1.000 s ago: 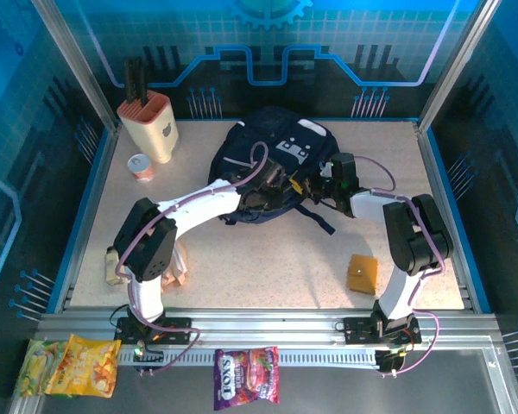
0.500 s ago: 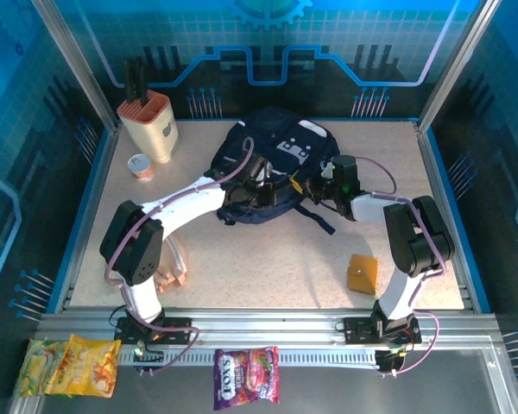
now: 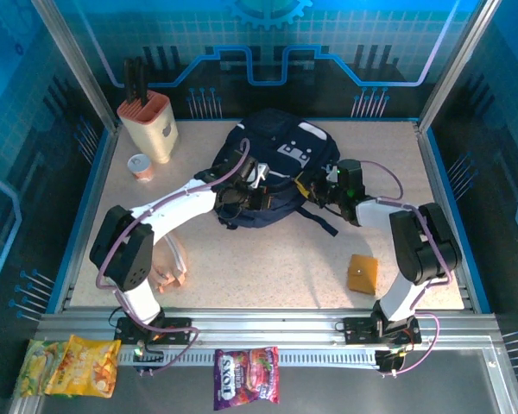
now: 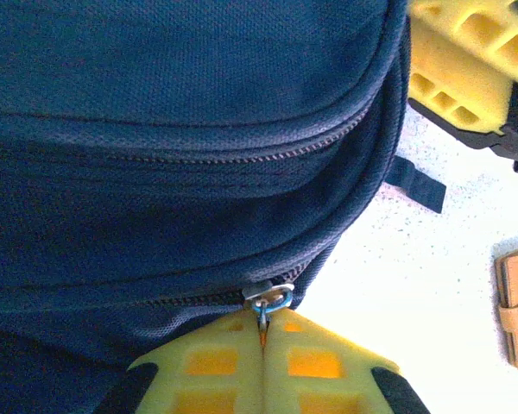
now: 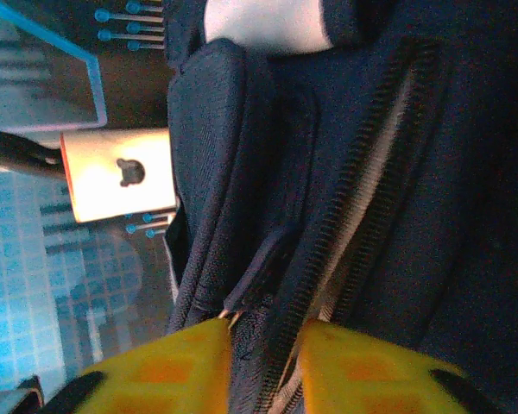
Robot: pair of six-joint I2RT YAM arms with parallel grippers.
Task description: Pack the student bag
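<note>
Backpack (image 3: 276, 168) is lying flat toward twelve o'clock on the bench (image 3: 268, 259), with your two arms reaching in from either side. Your left jaws are pinching shut on the small metal zip pull (image 4: 270, 302) at the bag's seven o'clock edge, likely so you can be running the zip along its track. Your right jaws are standing a little apart at the bag's four o'clock side, straddling a fold of fabric beside the zip teeth (image 5: 363, 198), probably to brace the bag against that pull. Whether they are actually gripping, you cannot tell. The stretch of zip by the pull is looking closed, so whatever the bag is holding is hidden. At ten o'clock a beige block (image 3: 148, 128) is holding dark handles (image 3: 135, 79).
</note>
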